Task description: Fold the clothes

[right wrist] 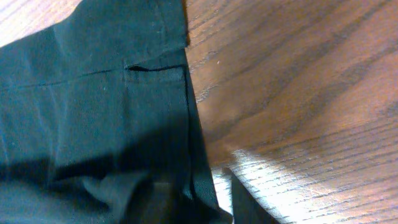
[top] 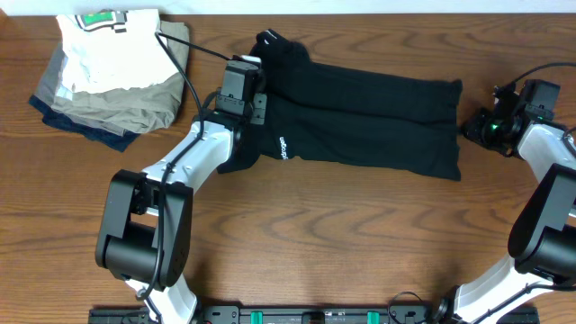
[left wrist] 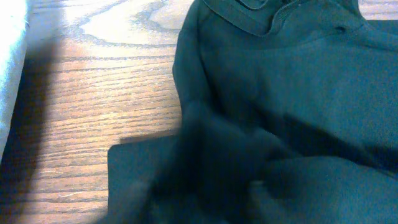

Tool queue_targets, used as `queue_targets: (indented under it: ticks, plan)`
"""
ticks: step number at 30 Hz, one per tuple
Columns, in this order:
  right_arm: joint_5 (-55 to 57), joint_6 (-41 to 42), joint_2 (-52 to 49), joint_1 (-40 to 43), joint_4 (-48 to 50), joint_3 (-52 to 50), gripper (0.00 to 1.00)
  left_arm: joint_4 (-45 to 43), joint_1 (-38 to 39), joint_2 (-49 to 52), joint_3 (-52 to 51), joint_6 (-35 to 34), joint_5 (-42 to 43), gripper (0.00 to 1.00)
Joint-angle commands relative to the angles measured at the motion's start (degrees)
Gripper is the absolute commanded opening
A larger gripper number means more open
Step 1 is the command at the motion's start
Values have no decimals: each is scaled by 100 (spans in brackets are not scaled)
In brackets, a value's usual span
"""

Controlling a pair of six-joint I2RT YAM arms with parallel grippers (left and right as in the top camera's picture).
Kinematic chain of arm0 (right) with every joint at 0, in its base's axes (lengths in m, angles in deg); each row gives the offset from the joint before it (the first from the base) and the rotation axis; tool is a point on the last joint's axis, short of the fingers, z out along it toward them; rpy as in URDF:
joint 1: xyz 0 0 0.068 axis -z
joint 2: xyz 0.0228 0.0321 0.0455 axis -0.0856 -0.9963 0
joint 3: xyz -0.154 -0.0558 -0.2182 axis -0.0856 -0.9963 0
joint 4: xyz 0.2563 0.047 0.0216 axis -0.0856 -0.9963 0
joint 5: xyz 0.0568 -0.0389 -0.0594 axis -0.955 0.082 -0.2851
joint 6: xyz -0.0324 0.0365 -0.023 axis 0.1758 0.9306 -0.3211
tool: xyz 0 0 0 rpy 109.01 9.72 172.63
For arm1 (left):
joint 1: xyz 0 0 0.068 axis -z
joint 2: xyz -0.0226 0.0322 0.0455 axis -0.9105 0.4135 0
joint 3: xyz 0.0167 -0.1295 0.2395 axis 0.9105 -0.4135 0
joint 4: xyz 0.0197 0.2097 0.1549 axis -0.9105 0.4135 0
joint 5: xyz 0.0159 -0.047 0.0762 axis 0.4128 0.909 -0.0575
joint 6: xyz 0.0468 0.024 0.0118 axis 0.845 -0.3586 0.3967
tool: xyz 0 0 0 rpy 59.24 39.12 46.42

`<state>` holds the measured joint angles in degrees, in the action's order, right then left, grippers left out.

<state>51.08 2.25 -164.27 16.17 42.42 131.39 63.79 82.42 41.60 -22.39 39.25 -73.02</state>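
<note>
The clothes, a long black garment with a small white logo, lie flat across the back of the wooden table. My left gripper is over the garment's left end. In the left wrist view dark cloth fills most of the frame and hides the fingers in blur. My right gripper is at the garment's right end. In the right wrist view its jaws stand apart. The hem edge of the cloth and a strip of bare table lie between them. One finger rests on the wood.
A stack of folded white, khaki and navy garments sits at the back left, with its pale edge showing in the left wrist view. A black cable runs over the stack to the left arm. Bare wood lies in front of the garment.
</note>
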Motion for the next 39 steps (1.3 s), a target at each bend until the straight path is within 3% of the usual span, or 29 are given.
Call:
queue_targets:
  ticks: [1, 2, 6, 10, 15, 19, 32, 39]
  plan:
    - [-111, 7, -42, -90, -13, 116, 54, 52, -44, 76, 129, 39, -70, 93]
    - [-179, 4, -17, -90, -59, 136, 58, 116, -44, 72, 129, 37, -70, 98]
    - [-205, -212, 136, -87, -638, 487, 69, 415, -44, -15, 136, 37, -68, 98]
    - [-188, -592, 227, -92, -1499, 1204, 73, 973, -44, -155, 407, 35, -28, 98]
    - [-149, -1161, 225, -291, -2214, 2085, 76, 2402, -63, -116, 1679, 105, 391, 98]
    - [385, -1307, 223, -645, -2306, 2422, 83, 2964, -136, 55, 2710, 289, 660, 98]
    - [710, -1318, 223, -1038, -2275, 2461, 84, 3003, -162, 1829, 4562, 730, 1878, 98]
    - [713, -1322, 223, -1038, -2592, 2459, 83, 2518, -129, 2483, 4750, 1663, 2356, 98]
